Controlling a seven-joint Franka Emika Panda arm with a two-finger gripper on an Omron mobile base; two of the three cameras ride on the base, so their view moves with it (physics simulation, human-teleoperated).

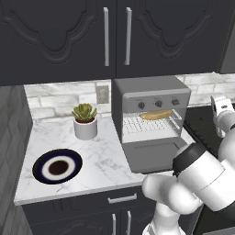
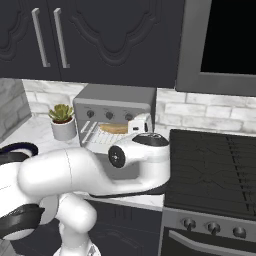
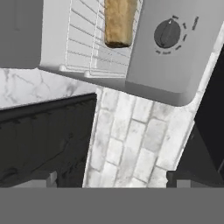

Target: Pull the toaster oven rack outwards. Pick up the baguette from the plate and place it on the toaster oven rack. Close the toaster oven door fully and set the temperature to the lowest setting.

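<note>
Nearest the base, on the white marbled desk point(image 1: 108, 158), the round dark navy plate with its white ring and brown centre point(image 1: 58, 167) lies bare at about eight o'clock in the left base view; its load is gone, so the pick-and-place part looks finished. Just behind it, toward ten o'clock, a small succulent in a white pot point(image 1: 85, 121) stands well clear of the working path.

At the centre of that view the flat grey toaster oven door with its window pane point(image 1: 153, 155) hangs folded down toward the base, left open so the inside can be reached. Above it the thin silver-white wire toaster oven rack point(image 1: 149, 123) is drawn forward, which gives the bread a reachable ledge. The short golden-tan baguette point(image 1: 156, 114) lies flat across the rack, resting on the wires, inside the boxy matte grey toaster oven point(image 1: 151, 94).

The white arm's gripper point(image 1: 220, 106) sits at three o'clock, beside the oven's right flank and over the dark stove point(image 2: 220, 170). Its jaws are spread wide and hold nothing. In the hand view the baguette's end point(image 3: 119, 22) shows at twelve o'clock, with a round dark knob point(image 3: 167, 33) at one o'clock. Judging by this, the hand stands off the oven to leave room to swing the door shut; closing it and setting the temperature remain undone.
</note>
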